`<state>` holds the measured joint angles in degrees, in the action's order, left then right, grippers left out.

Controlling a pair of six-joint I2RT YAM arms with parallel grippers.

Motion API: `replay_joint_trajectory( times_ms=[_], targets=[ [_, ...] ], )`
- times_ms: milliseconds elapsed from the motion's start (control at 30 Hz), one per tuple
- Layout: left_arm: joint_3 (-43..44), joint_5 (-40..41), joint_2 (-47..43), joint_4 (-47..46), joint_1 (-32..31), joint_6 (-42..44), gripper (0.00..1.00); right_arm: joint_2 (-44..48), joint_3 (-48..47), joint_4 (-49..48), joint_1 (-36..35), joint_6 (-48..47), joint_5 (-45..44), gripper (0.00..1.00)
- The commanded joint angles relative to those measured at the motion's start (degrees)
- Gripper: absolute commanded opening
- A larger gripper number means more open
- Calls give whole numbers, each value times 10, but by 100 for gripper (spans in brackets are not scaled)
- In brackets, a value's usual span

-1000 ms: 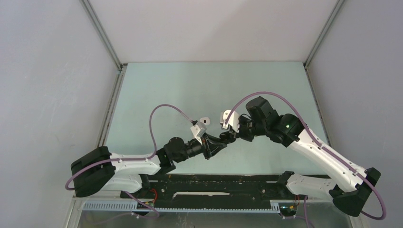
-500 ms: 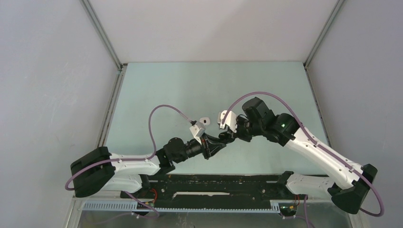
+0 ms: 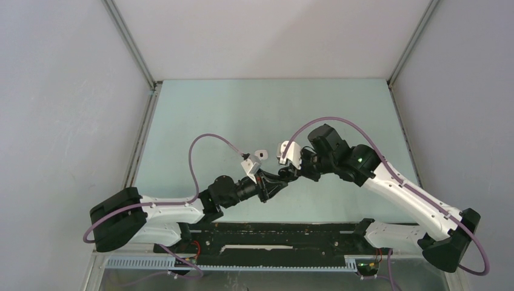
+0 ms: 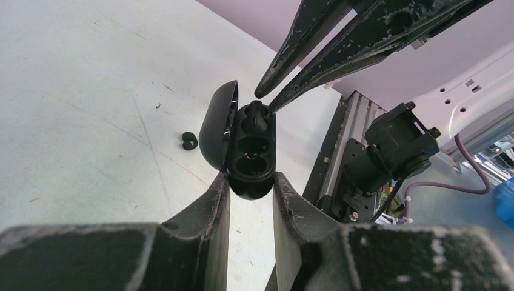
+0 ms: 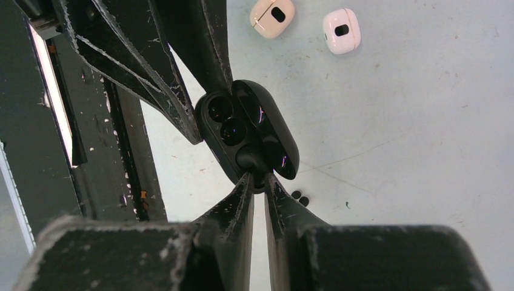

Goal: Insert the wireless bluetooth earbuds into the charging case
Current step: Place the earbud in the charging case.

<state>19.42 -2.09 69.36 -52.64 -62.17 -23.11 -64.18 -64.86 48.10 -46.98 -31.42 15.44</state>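
Left wrist: left gripper (image 4: 250, 182) clamped on open charging case (image 4: 248, 151), steadying it for loading; right gripper (image 4: 267, 102) narrowly parted at seated earbud (image 4: 254, 115), grip uncertain.

Lab robot cell: white walls (image 3: 60, 91), alu frame posts (image 3: 130, 45).

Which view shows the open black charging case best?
Left wrist: the black charging case faces the lens, lid open, sockets visible. Right wrist shows it too, its near end behind the right pincer. Top external hides it among the arms.
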Motion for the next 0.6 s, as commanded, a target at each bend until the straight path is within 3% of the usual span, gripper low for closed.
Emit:
replay_joint_trajectory(
  times_ms=[0,333,567],
  targets=[
    [-7,10,-12,-42,4,-4,0,14,-1,5,4,7,12,15],
    [-18,-10,-14,-59,4,20,0,52,-44,62,90,-8,100,35],
    [-35,-94,-16,-93,3,80,3,58,-42,65,293,13,297,42]
  ],
)
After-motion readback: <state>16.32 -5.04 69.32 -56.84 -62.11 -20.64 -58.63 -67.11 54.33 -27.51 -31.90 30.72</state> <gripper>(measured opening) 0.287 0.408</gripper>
